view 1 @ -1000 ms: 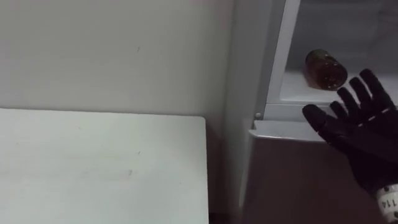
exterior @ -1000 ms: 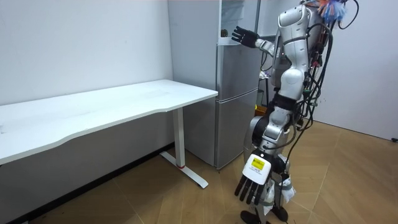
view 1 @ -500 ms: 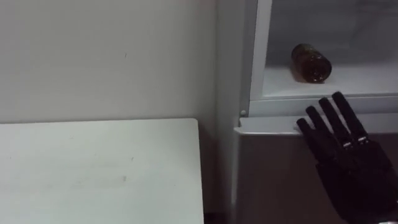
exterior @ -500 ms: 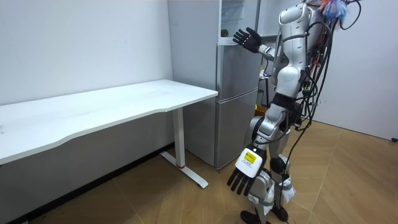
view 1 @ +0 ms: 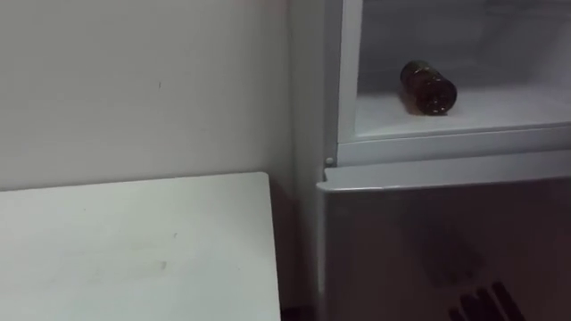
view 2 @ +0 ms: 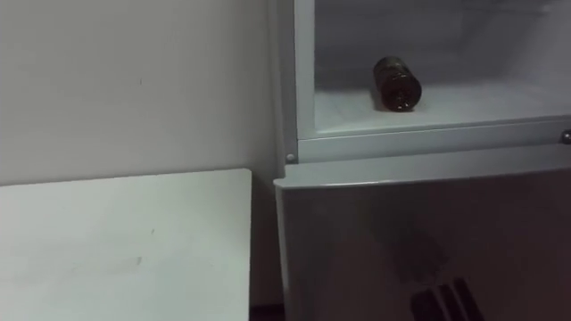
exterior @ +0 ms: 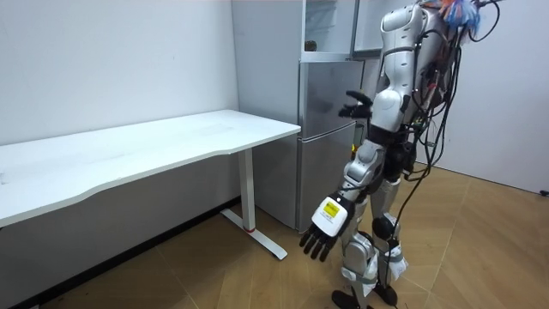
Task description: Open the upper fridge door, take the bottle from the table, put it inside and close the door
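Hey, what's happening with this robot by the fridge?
The robot stands facing the fridge, beside a white table. The brown bottle already lies on its side on the open upper shelf, with nothing touching it. The right hand is held open before the lower door; the left hand hangs open at its side.

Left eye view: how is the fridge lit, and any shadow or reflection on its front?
Left eye view: the upper compartment around the bottle is bright; the lower door is dim, with a faint dark patch above the right hand. Room view: even light.
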Motion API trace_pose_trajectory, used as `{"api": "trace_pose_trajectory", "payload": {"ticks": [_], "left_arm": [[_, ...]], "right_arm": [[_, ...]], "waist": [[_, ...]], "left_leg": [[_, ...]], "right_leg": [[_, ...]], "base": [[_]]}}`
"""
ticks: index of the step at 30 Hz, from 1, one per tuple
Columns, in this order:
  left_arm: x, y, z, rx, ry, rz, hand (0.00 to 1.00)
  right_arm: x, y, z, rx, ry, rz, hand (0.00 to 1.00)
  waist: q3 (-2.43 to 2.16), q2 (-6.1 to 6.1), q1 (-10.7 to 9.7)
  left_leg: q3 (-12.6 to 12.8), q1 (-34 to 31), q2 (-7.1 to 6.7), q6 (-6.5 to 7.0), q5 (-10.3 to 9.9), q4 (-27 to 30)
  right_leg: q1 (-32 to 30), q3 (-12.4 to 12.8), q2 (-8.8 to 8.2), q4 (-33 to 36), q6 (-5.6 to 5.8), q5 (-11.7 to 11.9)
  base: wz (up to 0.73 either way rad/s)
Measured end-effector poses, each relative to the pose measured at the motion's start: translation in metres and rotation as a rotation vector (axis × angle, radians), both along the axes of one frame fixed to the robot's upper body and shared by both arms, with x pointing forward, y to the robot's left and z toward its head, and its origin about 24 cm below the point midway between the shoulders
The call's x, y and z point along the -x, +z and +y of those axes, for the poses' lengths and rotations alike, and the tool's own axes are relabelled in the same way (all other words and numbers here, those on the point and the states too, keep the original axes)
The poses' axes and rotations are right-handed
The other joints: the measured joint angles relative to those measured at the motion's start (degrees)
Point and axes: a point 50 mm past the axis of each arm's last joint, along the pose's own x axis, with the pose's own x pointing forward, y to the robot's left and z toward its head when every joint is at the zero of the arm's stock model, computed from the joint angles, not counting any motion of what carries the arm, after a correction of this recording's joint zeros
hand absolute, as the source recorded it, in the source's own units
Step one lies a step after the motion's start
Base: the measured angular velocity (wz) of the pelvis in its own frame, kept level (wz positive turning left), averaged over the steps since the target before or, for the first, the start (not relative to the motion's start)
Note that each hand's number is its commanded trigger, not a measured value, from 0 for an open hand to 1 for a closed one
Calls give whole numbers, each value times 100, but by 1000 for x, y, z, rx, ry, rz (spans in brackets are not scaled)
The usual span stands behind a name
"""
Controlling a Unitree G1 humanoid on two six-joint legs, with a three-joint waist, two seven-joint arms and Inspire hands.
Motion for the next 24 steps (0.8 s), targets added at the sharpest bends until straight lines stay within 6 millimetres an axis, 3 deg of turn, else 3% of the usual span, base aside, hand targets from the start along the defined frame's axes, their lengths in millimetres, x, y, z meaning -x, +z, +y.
{"api": "trace_pose_trajectory", "payload": {"ticks": [5,13,20,24], "left_arm": [[0,0,1,-2,0,-7,0],[-2,1,1,-4,8,-20,0],[-6,1,3,-10,29,-41,0],[-7,2,4,-14,35,-49,0]], "right_arm": [[17,-26,-10,6,-70,160,0],[64,-64,-32,3,-252,460,0],[105,-88,-33,41,-310,718,0],[122,-96,-34,56,-344,839,0]], "waist": [[-17,-55,-219],[-20,-125,-243],[-11,-189,-283],[3,-255,-403]], "left_leg": [[11,19,4,-11,-4,-5],[11,52,0,-13,-7,-28],[30,97,0,-19,-6,-84],[32,94,-3,-20,-7,-74]], "right_leg": [[-3,0,2,-2,-3,-21],[4,9,0,-5,0,-26],[25,22,0,15,-3,-55],[13,31,-1,12,0,-63]], "base": [[-1],[0],[0],[0]]}}
